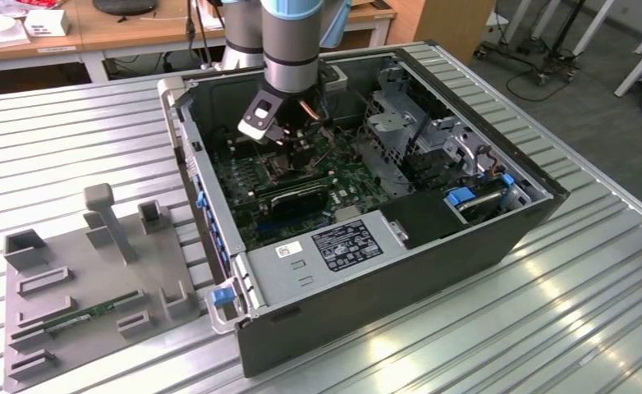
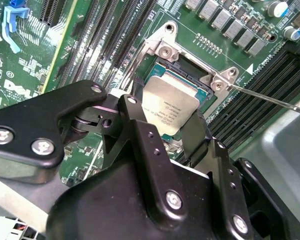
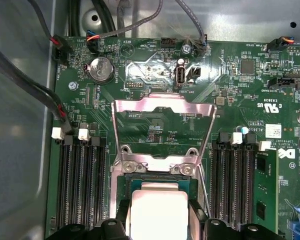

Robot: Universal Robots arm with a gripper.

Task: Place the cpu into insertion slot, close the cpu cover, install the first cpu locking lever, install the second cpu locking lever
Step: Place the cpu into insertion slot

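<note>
Cpu [image 2: 172, 107] in gripper [image 2: 162, 121]; at insertion slot [image 2: 187, 70]

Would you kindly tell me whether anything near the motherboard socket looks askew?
The silvery square cpu, gripped by the black gripper, looks tilted over the dark insertion slot, not flat; the silvery framed cpu cover stands open.

Grey arm [image 1: 291, 41] upright, black hand [image 2: 165, 120] low, fingers [image 2: 145, 135] tight on the cpu [image 2: 171, 106].
</note>
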